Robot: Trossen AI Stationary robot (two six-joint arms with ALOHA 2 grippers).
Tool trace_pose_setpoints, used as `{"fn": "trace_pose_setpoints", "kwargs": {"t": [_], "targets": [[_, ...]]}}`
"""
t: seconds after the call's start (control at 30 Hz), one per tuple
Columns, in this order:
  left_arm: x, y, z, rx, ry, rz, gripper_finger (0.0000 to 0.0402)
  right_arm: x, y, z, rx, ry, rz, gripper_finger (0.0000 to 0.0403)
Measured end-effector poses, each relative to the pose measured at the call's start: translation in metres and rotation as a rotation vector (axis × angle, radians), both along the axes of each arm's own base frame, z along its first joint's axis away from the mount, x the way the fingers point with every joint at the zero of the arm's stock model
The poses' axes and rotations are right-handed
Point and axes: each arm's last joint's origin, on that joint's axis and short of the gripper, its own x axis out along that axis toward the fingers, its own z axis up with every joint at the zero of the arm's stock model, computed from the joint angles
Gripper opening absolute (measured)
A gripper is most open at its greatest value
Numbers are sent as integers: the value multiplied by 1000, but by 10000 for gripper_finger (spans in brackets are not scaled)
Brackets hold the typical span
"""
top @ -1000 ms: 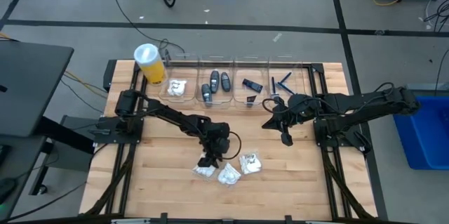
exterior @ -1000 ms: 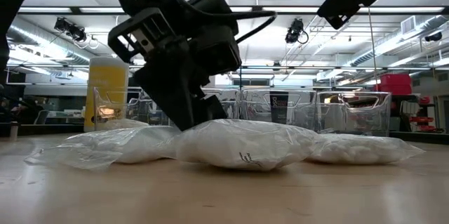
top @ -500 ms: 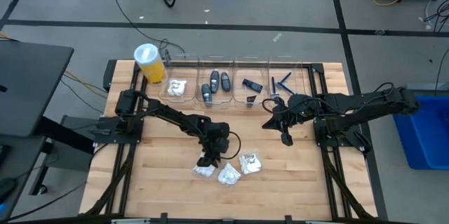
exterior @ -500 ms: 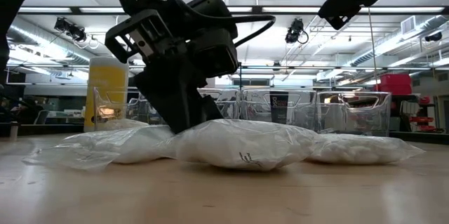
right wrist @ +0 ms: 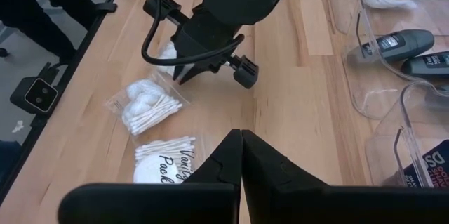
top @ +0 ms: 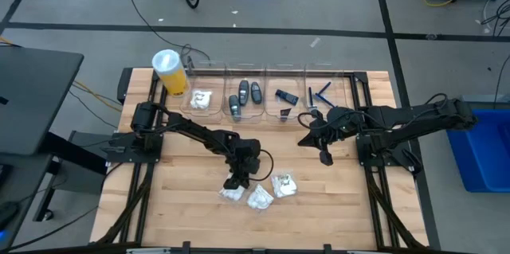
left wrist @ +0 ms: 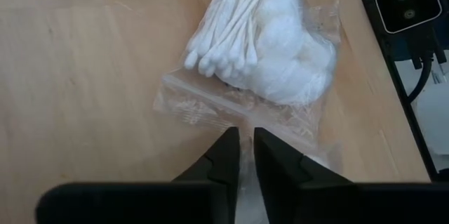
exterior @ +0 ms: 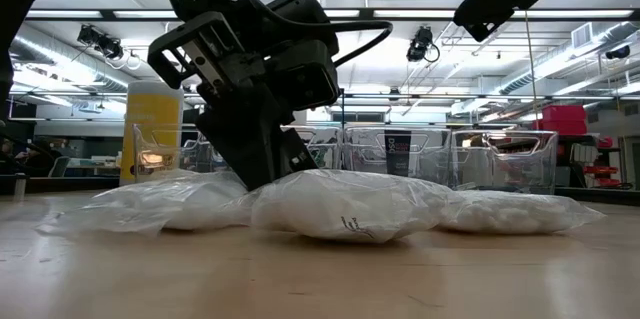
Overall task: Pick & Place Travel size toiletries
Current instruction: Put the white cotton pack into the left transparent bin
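Note:
Three white plastic packets of cotton swabs and balls lie flat on the wooden table: one on the left point(top: 233, 193), one in the middle point(top: 260, 198) and one on the right point(top: 284, 185). My left gripper point(top: 236, 182) is down at the left packet point(left wrist: 280, 62), fingers nearly together on its clear edge. My right gripper point(top: 325, 157) hangs shut above the table to the right, holding nothing. Four clear bins point(top: 267, 75) along the far edge hold a white packet point(top: 201, 99), dark grey pieces point(top: 245, 95), dark rectangles point(top: 285, 96) and blue razors point(top: 320, 93). My left gripper pinches the clear flat edge point(left wrist: 245, 122) at the packet's sealed end, just past the zip strip, between its two fingers point(left wrist: 224, 150). The fingers slant down from the table's far left side. The packet lies flat on the table, its filled part beyond the fingertips.
A tall yellow cylinder with a white lid point(top: 170, 71) stands at the far left beside the bins. The other two packets lie close to the held one. Bare wood lies between the packets and the bins and at the near left.
My left gripper's fingers have come together on the left packet's edge while the hand stayed in place. The packet has stayed on the table.

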Motion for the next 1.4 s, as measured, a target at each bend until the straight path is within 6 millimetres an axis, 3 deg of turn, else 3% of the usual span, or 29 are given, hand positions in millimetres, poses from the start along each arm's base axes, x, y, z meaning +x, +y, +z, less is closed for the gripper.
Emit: {"fn": "trace_pose_setpoints", "kwargs": {"t": [0.37, 1.4], "targets": [[0, 0, 0, 1, 1, 2, 6, 0, 0, 0, 0, 0, 0, 8], [-1, 0, 2, -71, 31, -7, 6, 0, 0, 0, 0, 0, 0, 9]]}}
